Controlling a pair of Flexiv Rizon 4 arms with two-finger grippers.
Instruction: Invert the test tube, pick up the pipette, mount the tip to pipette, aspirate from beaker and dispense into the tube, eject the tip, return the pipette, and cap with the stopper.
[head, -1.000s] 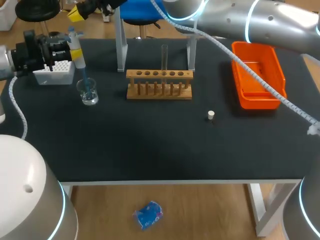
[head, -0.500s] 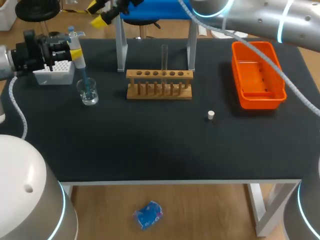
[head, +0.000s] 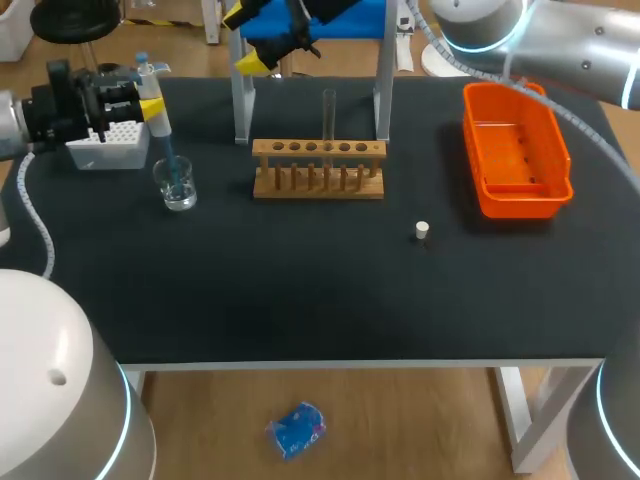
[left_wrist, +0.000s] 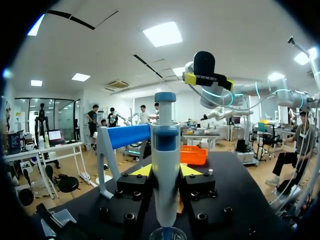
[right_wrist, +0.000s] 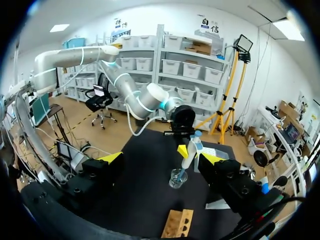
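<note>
Swung rightward along the table's far edge since a second ago: right gripper (head: 245, 38), yellow tips spread, empty. Left gripper (head: 151, 104) clamped on slim white pipette (head: 158, 122), blue tip dipped in clear glass beaker (head: 180, 192). Glass test tube (head: 329, 115) upright in wooden rack (head: 318, 172).

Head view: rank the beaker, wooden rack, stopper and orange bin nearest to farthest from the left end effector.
1. Beaker, below the pipette in the left end effector.
2. Wooden rack, mid-table.
3. Stopper, right of middle.
4. Orange bin, far right.

pipette (head: 155, 105) in beaker (head: 178, 188), tube (head: 328, 115) in rack (head: 318, 172)
</note>
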